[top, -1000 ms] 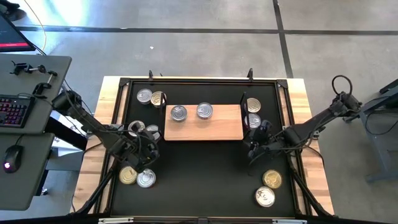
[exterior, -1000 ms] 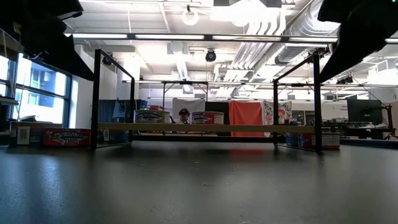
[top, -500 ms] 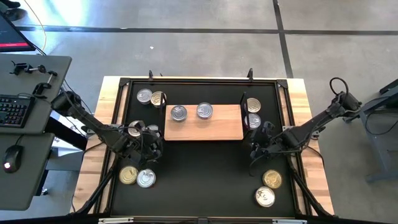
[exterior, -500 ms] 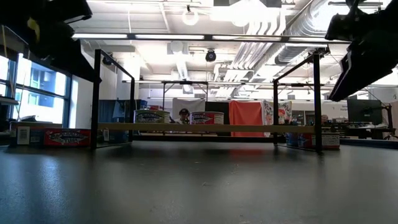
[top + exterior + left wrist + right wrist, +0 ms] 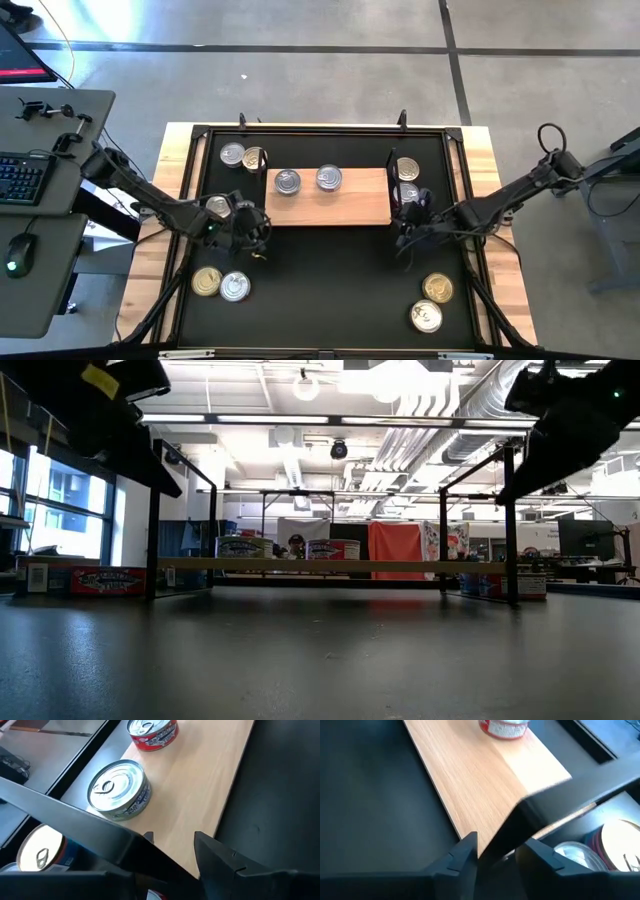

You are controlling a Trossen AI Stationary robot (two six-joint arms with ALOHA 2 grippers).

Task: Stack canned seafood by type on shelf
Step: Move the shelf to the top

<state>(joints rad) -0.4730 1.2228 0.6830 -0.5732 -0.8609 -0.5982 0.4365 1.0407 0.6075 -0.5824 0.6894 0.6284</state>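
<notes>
The light-wood shelf (image 5: 328, 200) lies at the middle of the black mat, with two silver-lidded tins (image 5: 287, 181) (image 5: 329, 178) standing on its far part. My left gripper (image 5: 258, 228) hovers open at the shelf's left end; its wrist view (image 5: 172, 837) looks along the shelf (image 5: 200, 785) at a silver tin (image 5: 119, 790) and a red tin (image 5: 152, 731). My right gripper (image 5: 402, 220) hovers open at the shelf's right end (image 5: 470, 780); a dark bar (image 5: 560, 795) crosses in front of its fingers. Neither holds a tin.
Loose tins stand on the mat: two at the far left (image 5: 243, 157), two beside my left arm (image 5: 218, 206), two right of the shelf (image 5: 407, 180), two at the near left (image 5: 220, 284), two at the near right (image 5: 432, 302). A black frame (image 5: 190, 180) rims the mat.
My left gripper has gone toward the table's right and far edges, up to the shelf's left end. My right gripper has gone a little toward the far edge, up to the shelf's right end. No tin has moved.
</notes>
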